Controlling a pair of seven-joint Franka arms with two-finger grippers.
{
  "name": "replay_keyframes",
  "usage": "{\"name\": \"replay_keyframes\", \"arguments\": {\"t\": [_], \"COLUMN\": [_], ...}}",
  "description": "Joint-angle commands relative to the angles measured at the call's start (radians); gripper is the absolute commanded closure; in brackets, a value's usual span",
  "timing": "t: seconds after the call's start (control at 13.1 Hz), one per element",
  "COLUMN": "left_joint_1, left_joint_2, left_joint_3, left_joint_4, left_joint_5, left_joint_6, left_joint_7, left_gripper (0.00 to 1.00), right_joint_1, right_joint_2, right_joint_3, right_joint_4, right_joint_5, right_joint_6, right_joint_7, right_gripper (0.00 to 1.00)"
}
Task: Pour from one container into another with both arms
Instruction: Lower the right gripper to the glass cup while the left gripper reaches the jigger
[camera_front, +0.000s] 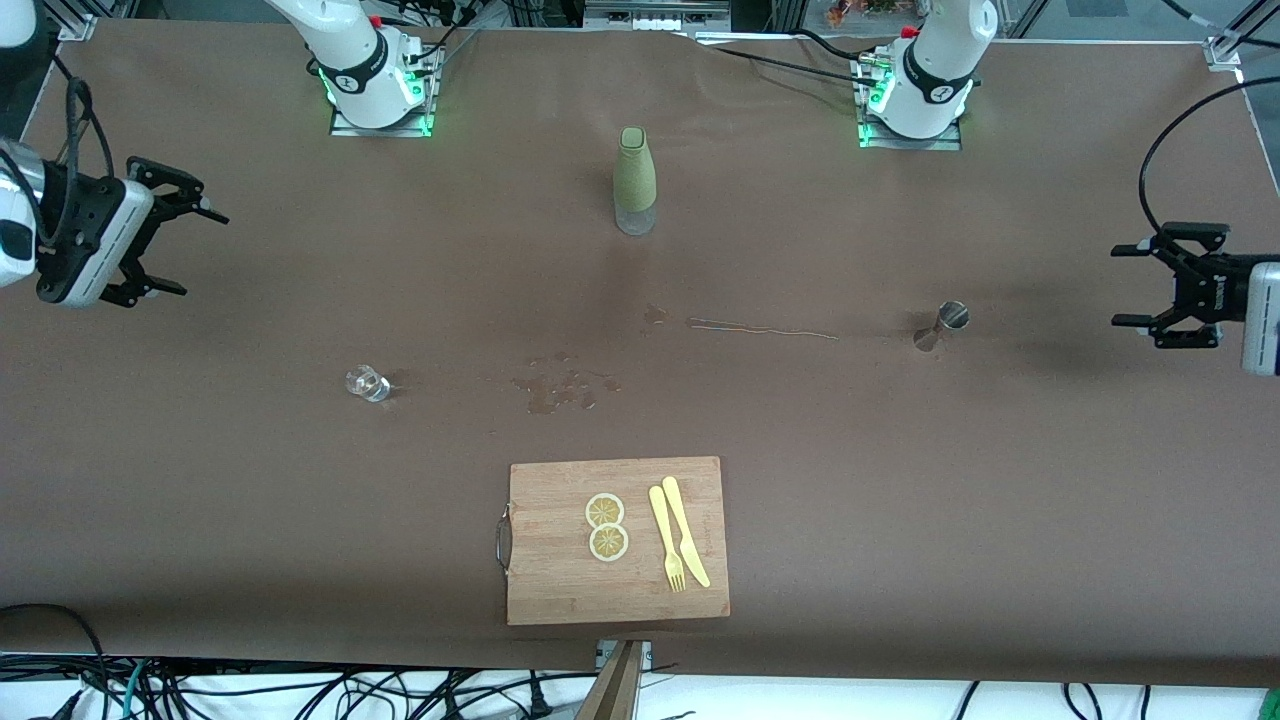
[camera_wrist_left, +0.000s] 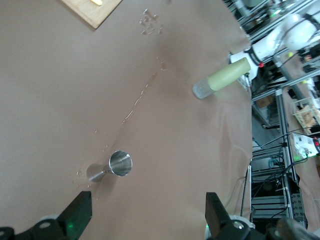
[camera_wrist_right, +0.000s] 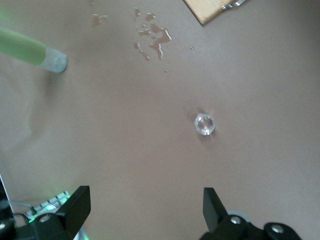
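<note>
Left gripper (camera_front: 1140, 283): fingers spread wide, empty, over the table's edge at the left arm's end; I am moving this arm.
Right gripper (camera_front: 180, 237): fingers apart, empty, over the right arm's end.
Small steel double-cone jigger (camera_front: 943, 324): upright, near the left gripper.
Small clear glass cup (camera_front: 367, 382): toward the right arm's end.
Green-sleeved clear-bottomed bottle (camera_front: 635, 180): upright between the bases.
Whole only in the front view: wooden cutting board (camera_front: 560, 560) with two lemon slices (camera_front: 606, 526), yellow fork (camera_front: 666, 538), yellow knife (camera_front: 685, 530), at the camera-side edge.
Wrist views: spilled droplets (camera_wrist_right: 152, 35) clearer.
Open room: brown table cover (camera_front: 1000, 480), wide bare stretches around each vessel.

The front view looks down from high across the brown paper-covered tabletop (camera_front: 900, 480), facing both bases. Each wrist view looks down from closer (its own claw edging the frame); all three share the green-sleeved bottle (camera_front: 634, 180) (camera_wrist_left: 222, 79) (camera_wrist_right: 30, 50).
</note>
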Motion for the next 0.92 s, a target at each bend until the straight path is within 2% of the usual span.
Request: {"name": "replay_keyframes", "arguments": {"t": [0.0,0.23,0.54,0.84], "left_joint_1": [0.043,0.086,0.109,0.107], "left_joint_2": [0.095,0.222,0.350,0.422], "left_joint_3": [0.001,0.001,0.010,0.010], "left_joint_4": [-0.054,-0.102,-0.162,-0.192], "left_joint_5": [-0.095,-0.180,-0.278,-0.356], "left_joint_6": [-0.012,-0.007,-0.003,0.002], "left_joint_7": [0.212,0.465,0.805,1.082], "left_gripper": [0.00,0.00,0.00,0.00], "right_joint_1": [-0.031,-0.043,-0.117,-0.171], "right_joint_2": [0.020,0.090,0.204,0.316], "right_joint_3": [-0.011,-0.078,-0.118,-0.126], "right_joint_4": [-0.036,-0.046,-0.058,-0.092], "right_joint_5": [0.089,0.209,0.348,0.491], "right_joint_6": [0.034,0.038,0.034,0.025], "right_joint_7": [-0.187,-0.429,-0.717,-0.986], "right_gripper": [0.00,0.00,0.00,0.00]}}
